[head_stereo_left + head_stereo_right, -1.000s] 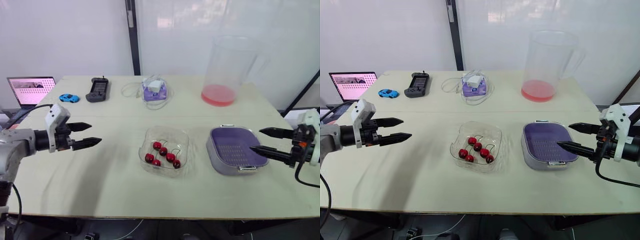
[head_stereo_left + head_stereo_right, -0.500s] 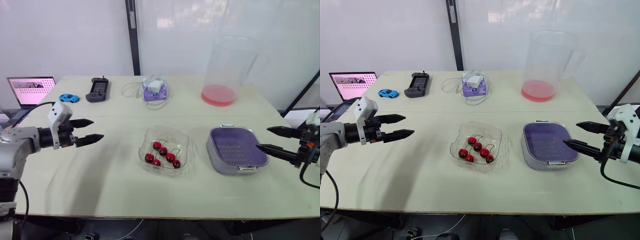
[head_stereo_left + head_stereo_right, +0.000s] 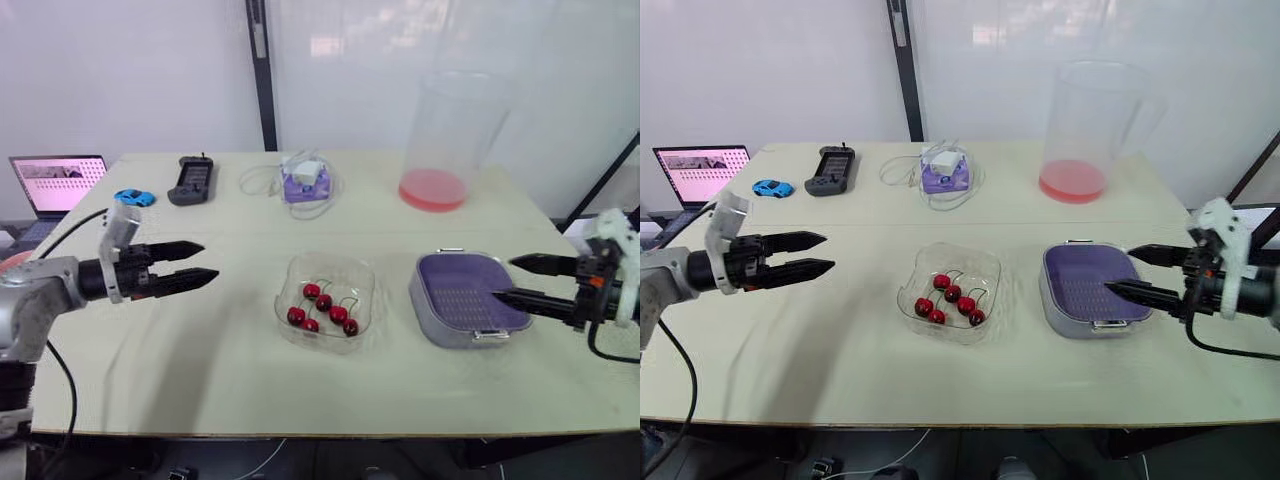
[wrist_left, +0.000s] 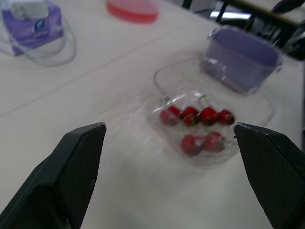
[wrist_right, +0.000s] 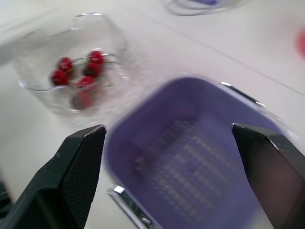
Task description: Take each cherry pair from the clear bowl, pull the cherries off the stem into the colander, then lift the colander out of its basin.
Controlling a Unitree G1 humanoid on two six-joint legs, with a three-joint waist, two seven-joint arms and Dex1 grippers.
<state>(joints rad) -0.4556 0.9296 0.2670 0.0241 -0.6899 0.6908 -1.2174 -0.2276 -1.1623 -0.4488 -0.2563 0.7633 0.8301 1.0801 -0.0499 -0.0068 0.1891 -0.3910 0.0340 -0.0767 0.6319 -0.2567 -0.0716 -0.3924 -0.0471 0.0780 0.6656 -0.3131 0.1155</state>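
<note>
A clear bowl (image 3: 352, 272) at the table's middle holds several red cherries (image 3: 323, 305) joined in pairs by stems. To its right a purple colander (image 3: 468, 295) sits inside a grey basin (image 3: 432, 322). My left gripper (image 3: 205, 261) hovers open, well to the left of the bowl and pointing at it. My right gripper (image 3: 505, 278) is open at the colander's right side, its fingertips over the rim. The left wrist view shows the cherries (image 4: 195, 117) in the bowl (image 4: 259, 117) ahead. The right wrist view shows the colander (image 5: 200, 157) close below and the bowl (image 5: 109, 36) beyond.
At the back of the table stand a clear pitcher (image 3: 450, 140) with red liquid, a purple box (image 3: 305, 182) with a white cable, a black handheld device (image 3: 190, 180) and a blue toy car (image 3: 134, 197). A laptop (image 3: 55, 180) sits beyond the far left edge.
My left gripper has edged right toward the bowl. My right gripper drew back to the right, then came left again over the colander's edge. Both stay open.
</note>
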